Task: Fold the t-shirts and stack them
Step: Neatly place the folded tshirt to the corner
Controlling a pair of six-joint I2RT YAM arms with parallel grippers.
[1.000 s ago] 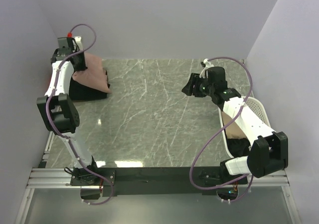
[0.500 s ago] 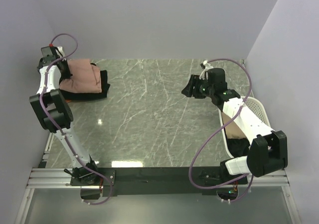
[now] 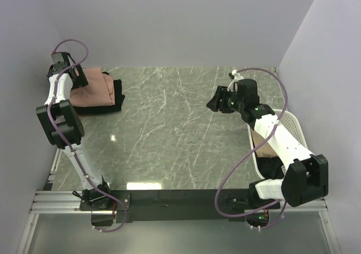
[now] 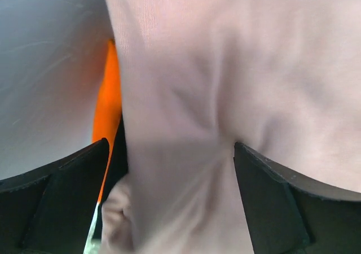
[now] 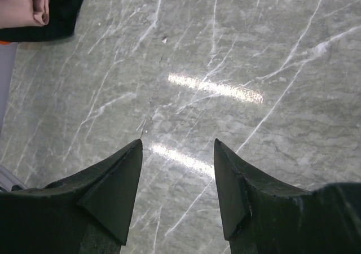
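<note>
**marbletop:** ok so where are the tees sitting right now?

**yam_fan:** All in one pile at the far left corner of the bench (image 3: 169, 124), right up against the left wall. The dusty-pink t-shirt (image 3: 96, 89) is on top, folded. The black t-shirt (image 3: 117, 91) is under it and sticks out along the right and near sides. The left wrist view also catches a thin strip of the orange t-shirt (image 4: 110, 96) beside the pink edge, next to the wall. Can't tell exactly how it sits in the pile tbh.

**marbletop:** and the grippers?

**yam_fan:** The left gripper (image 4: 171, 147) is right down at the pile. Its jaws are spread wide and pink fabric fills the whole gap between them, not pinched. The right gripper (image 5: 177, 144) hangs over bare marble on the right half of the bench, well apart from the pile. Its jaws are apart too, with only stone showing between them.

**marbletop:** what's that white thing on the right?

**yam_fan:** A white mesh laundry basket (image 3: 293, 121), at the bench's right edge beside the right arm. There's some pinkish cloth (image 3: 263, 136) and dark cloth (image 3: 271, 165) inside. The arm covers a lot of it, so I can't tell what those pieces are.
</note>
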